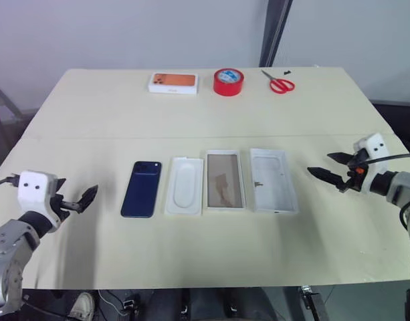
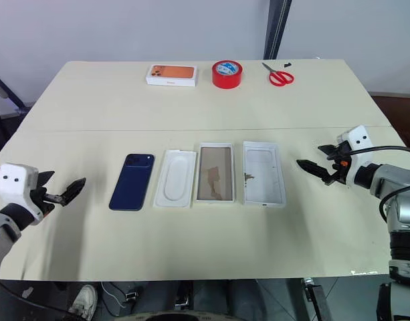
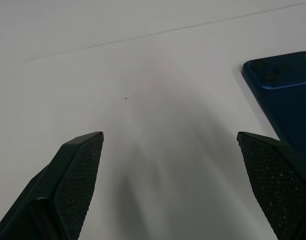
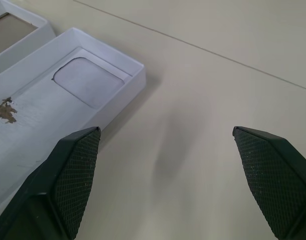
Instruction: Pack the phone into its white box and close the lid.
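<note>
The phone (image 1: 141,188) lies flat on the table, dark navy with its camera cluster at the far end; its corner also appears in the left wrist view (image 3: 285,95). Right beside it lies the white box's insert, a shallow white tray with a rounded recess. My left gripper (image 1: 81,199) hovers open and empty to the left of the phone, pointing toward it. My right gripper (image 1: 320,164) is open and empty at the right end of the row of box parts.
Two more box parts continue the row: a white-rimmed one with a brown inside (image 1: 225,180) and a deeper white one with a camera-shaped recess (image 1: 273,180). Along the far edge sit a box printed with an orange phone (image 1: 172,82), red tape (image 1: 228,81) and red scissors (image 1: 279,83).
</note>
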